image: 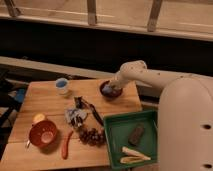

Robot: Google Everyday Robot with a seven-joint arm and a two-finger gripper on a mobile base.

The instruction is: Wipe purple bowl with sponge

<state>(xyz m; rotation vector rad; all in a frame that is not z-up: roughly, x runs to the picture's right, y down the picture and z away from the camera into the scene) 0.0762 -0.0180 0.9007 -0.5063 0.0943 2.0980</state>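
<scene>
Your gripper [112,88] dips into the purple bowl [111,95], arm [150,77] reaching in from the bowl's right | sponge [107,88], a pale blue patch, sits at its tip toward the bowl's left inside | clamped or not: you cannot tell.

purple bowl [110,95]: upright, far right | sponge [108,89]: in bowl, at gripper [113,86]

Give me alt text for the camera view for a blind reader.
The robot's gripper is at the purple bowl near the wooden table's far edge, light blue sponge showing there. An orange bowl, a cup and a green tray share the table.
</scene>
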